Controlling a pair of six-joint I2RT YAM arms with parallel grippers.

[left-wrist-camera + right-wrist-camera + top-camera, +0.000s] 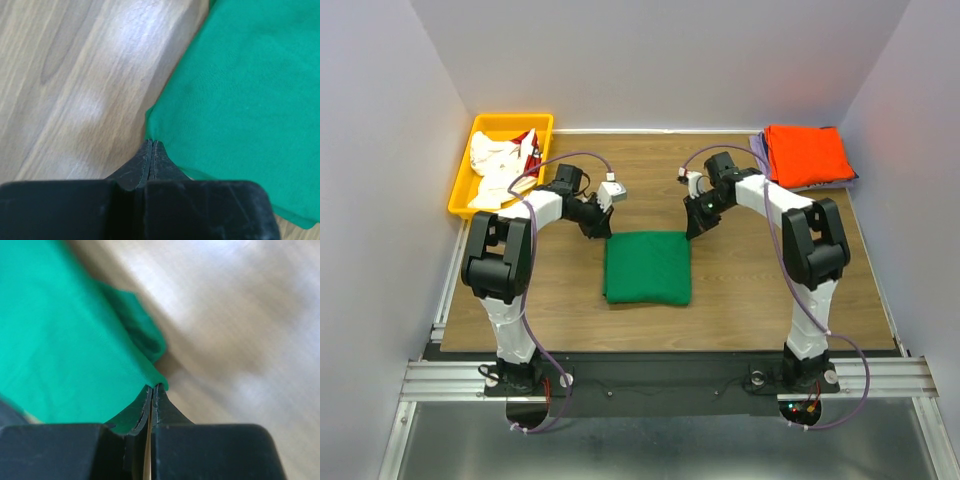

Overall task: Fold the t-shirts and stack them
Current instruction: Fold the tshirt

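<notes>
Black fingertips of the left gripper (151, 145) fill the bottom of its wrist view, pressed flat together with no gap, and they meet the far left corner of the green t-shirt (240, 100), where the cloth's edge runs right into the tips, so they appear to nip that corner. Across from it, the right gripper (152, 387) is likewise closed tight, and a lip of the same green cloth curls over and down between its fingers at the shirt's far right corner, with a small loose fold bunched just beyond the tips. Seen from above, the shirt is a neat, smooth, nearly square folded packet of bright green lying flat at the middle of the wooden table (570, 320), its near edge a clean thick fold. An orange t-shirt (807, 155), also folded square, sits at the far right corner of the table on top of a lavender t-shirt (758, 146), of which only a thin margin shows. At the far left corner a yellow bin (460, 190) holds crumpled white and red t-shirts (500, 165).
</notes>
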